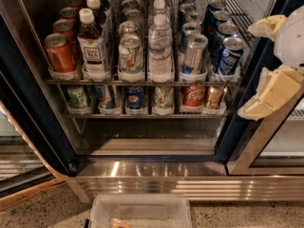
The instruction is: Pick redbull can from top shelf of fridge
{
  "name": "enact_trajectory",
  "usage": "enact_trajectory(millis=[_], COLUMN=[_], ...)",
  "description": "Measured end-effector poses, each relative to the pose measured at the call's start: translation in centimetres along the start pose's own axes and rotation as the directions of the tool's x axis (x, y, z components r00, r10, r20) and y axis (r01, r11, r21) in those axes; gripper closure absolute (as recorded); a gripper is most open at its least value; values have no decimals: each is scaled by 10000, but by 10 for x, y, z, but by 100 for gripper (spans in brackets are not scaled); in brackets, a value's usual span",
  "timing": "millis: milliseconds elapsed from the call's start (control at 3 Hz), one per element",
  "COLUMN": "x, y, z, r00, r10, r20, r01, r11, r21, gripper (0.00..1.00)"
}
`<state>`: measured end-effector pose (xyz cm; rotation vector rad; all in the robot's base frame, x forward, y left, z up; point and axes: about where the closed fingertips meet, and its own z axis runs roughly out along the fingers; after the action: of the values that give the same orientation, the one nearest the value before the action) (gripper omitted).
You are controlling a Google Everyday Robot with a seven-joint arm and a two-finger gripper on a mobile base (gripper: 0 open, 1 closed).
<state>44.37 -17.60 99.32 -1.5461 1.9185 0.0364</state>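
Six lanes fill the top shelf (pixel 142 82) of the fridge (pixel 28 108); clear dividers keep each row feeding toward the front edge. The redbull can (pixel 194 55) stands upright in its front cup, second lane from the shelf's right end, beside the Pepsi cans (pixel 228 56). The gripper (pixel 249 70), fingers spread and empty, hangs off the shelf's front right corner, not yet aligned with the can.

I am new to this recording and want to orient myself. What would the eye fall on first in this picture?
First, the open fridge, its top shelf packed with drinks; the slim redbull can stands at the front, right of centre. Next, the pale tool at the right edge, outside the fridge, fingers apart and holding nothing.
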Motion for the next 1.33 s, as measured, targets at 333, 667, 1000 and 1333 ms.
enact_trajectory(millis=[333,667,1000,1333], x=[-11,2,16,16], y=[13,25,36,36], z=[9,21,33,33], r00=[9943,9762,9530,9530], r10=[252,1363,2310,2310], r20=[1038,1687,1960,1960], r01=[-189,-1101,-1930,-1931], r11=[9979,9816,9617,9617], r21=[-615,-1561,-1948,-1947], gripper=[0,0,0,0])
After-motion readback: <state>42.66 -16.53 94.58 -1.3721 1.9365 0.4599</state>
